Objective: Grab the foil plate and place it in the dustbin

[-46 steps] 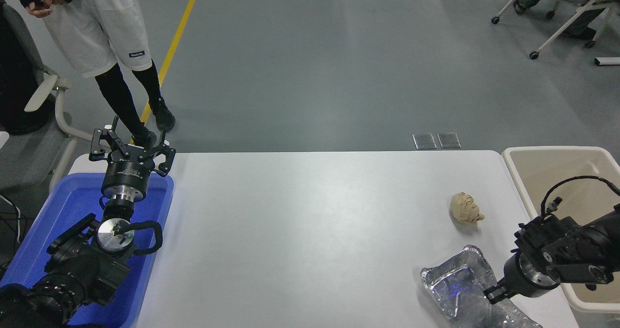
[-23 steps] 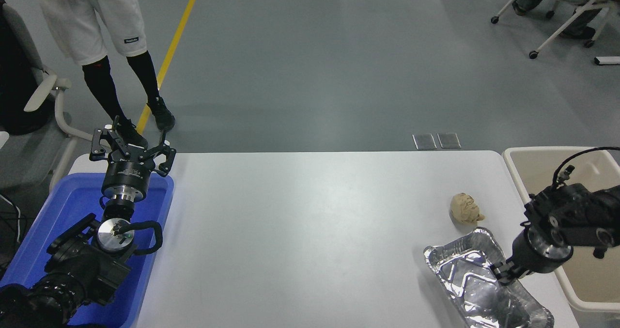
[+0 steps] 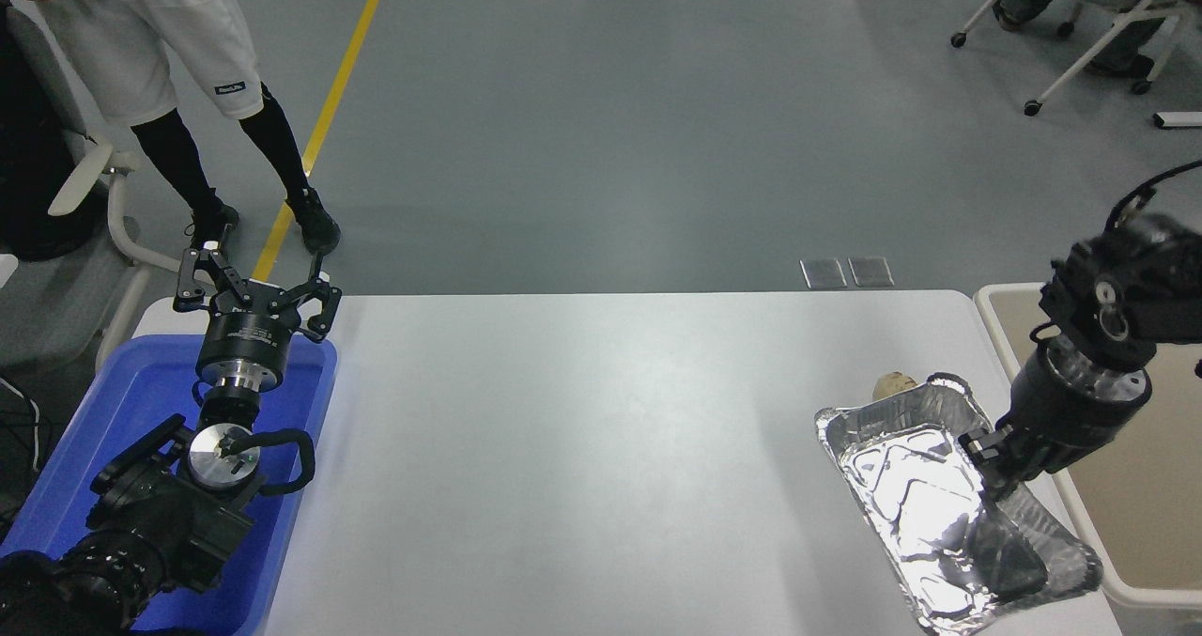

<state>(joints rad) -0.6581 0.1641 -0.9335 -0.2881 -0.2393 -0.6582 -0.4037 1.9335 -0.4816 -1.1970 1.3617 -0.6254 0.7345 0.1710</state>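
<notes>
Since the earlier frames the right hand (image 3: 988, 456) has risen toward 12 o'clock, pinched on the right rim of the foil plate (image 3: 925, 486), which is now lifted off the table (image 3: 563, 448) at its 4 o'clock corner, hiding most of the tan paper ball (image 3: 892, 384). Largest first: table, dustbin (image 3: 995, 321) at 3 o'clock, plate just left of it, long axis running 11 to 5 o'clock, open side tilted up toward the camera. Risk: thin rim could bend or slip from a one-edge pinch, or plate could catch the dustbin rim; left hand (image 3: 255, 290) parked at 9 o'clock over the blue tub (image 3: 141, 401), fingers spread.
</notes>
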